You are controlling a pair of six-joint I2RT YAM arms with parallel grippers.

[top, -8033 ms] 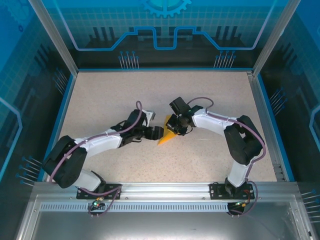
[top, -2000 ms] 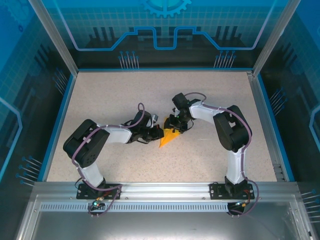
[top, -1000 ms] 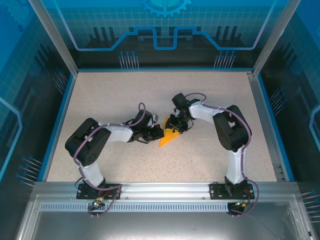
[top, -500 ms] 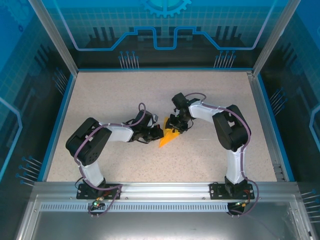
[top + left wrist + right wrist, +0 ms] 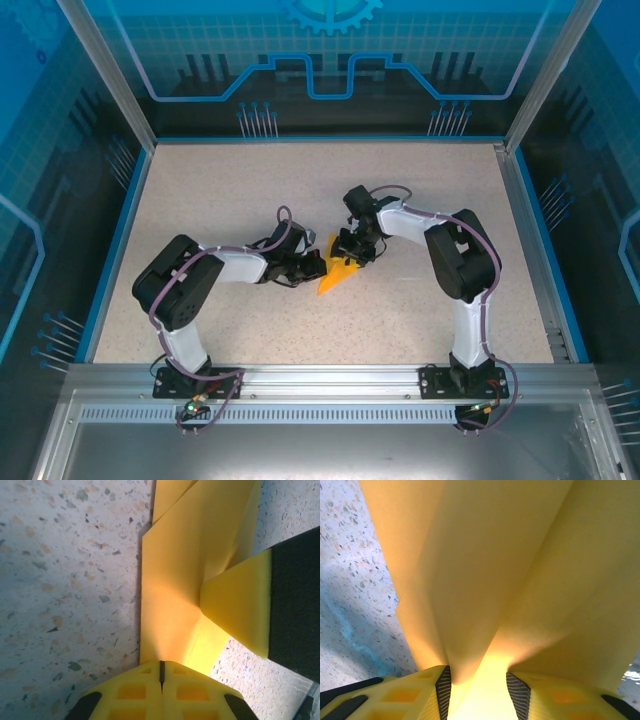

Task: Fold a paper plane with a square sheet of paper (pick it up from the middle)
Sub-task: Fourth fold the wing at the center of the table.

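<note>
Lying at the centre of the table (image 5: pixel 250 190), the plane (image 5: pixel 336 275) points toward the near edge. The right gripper (image 5: pixel 479 679) is part open around its far end; the left gripper (image 5: pixel 161 669), jaws pressed together, touches its left side.

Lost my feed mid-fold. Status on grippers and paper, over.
Left gripper shut, tips at the folded bright-orange paper sheet. Right gripper part open around its raised fold. Paper on speckled table between arms; nothing blocking.
</note>
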